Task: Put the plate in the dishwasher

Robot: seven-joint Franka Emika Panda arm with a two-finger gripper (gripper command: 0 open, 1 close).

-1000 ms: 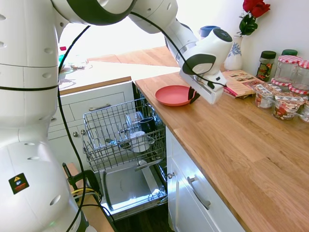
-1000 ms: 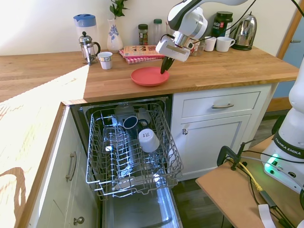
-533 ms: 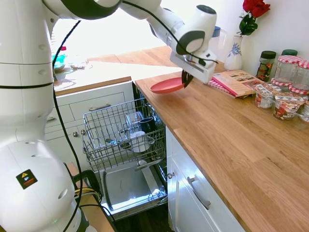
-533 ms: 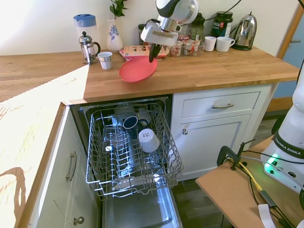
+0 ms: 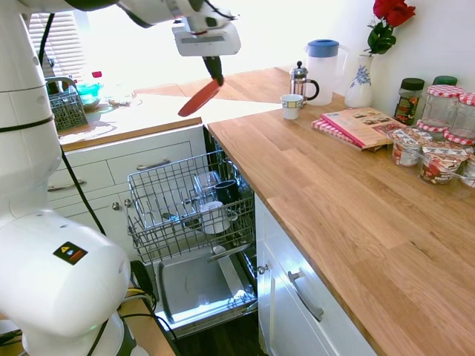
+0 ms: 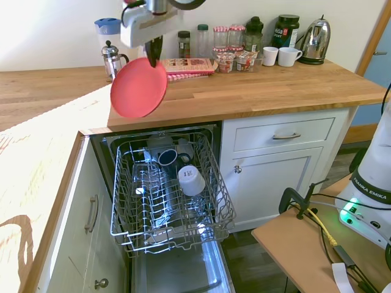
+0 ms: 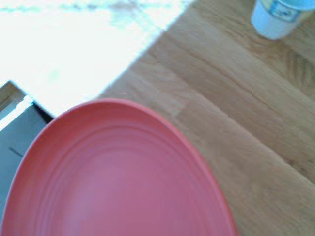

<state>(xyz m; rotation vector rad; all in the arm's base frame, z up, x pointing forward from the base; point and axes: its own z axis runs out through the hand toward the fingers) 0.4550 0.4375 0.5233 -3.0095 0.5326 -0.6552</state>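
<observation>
Wooden kitchen counter (image 5: 349,193) fills right of 1st ext view; round coral-red plate (image 5: 199,98) hangs tilted upper centre, rim pinched by gripper (image 5: 215,72), above open dishwasher w/ grey wire rack (image 5: 185,204). 2nd ext: plate (image 6: 138,87) upper left, over counter edge. Wrist: plate (image 7: 113,177) fills lower frame.

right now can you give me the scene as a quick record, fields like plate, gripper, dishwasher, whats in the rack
plate: coral-red plate, held in the air by its rim, tilted steeply, near the counter corner
gripper: gripper shut on the plate's upper edge
dishwasher: dishwasher open, wire rack pulled out
rack contents: white cup upside down, dark mug behind it
plate in rack: not yet
counter: wooden counter with a French press and small cup
</observation>
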